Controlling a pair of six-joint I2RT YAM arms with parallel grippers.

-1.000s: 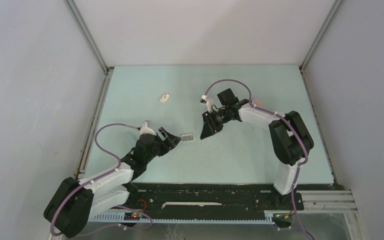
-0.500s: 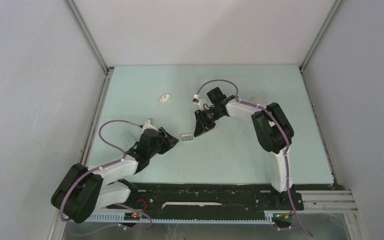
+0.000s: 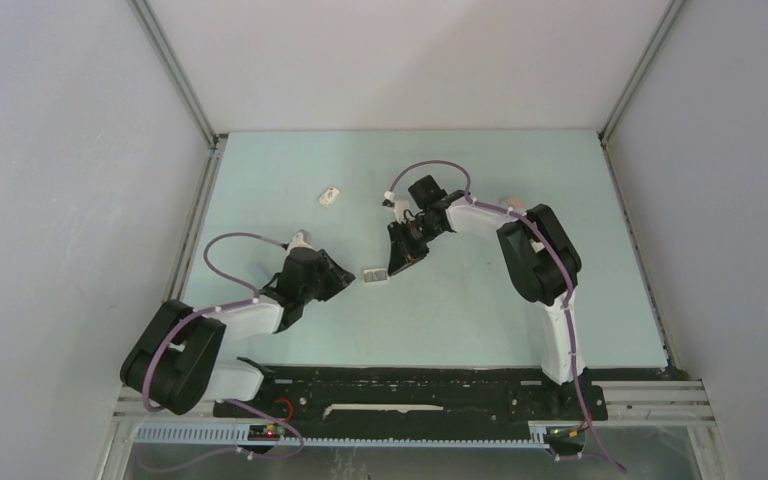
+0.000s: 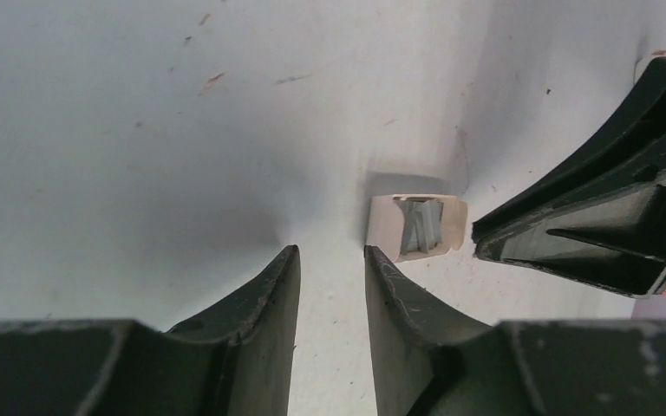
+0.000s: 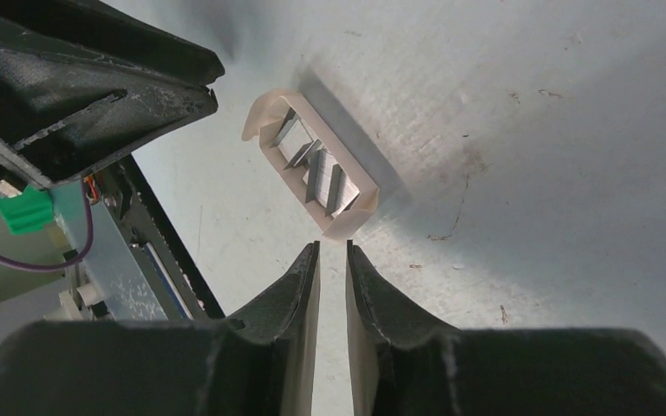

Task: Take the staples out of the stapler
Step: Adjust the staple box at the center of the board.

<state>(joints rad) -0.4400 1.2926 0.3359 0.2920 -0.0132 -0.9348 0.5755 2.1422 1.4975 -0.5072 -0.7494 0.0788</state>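
Note:
The stapler, small and white, lies on the table at the back left, apart from both grippers. It shows in neither wrist view. A small open pinkish-white box lies between the grippers and holds grey staples; box and staples also show in the left wrist view. My left gripper is low at the table just left of the box, its jaws a little apart and empty. My right gripper points at the box's right end, its jaws a thin slit apart with nothing between them.
The right gripper's dark fingers fill the right side of the left wrist view. The left gripper's body fills the upper left of the right wrist view. The pale table is walled on three sides, with a black rail at the near edge.
The right gripper has moved left and down toward the box's right end. The left arm has folded back, its gripper staying just left of the box. The box and stapler have not moved.

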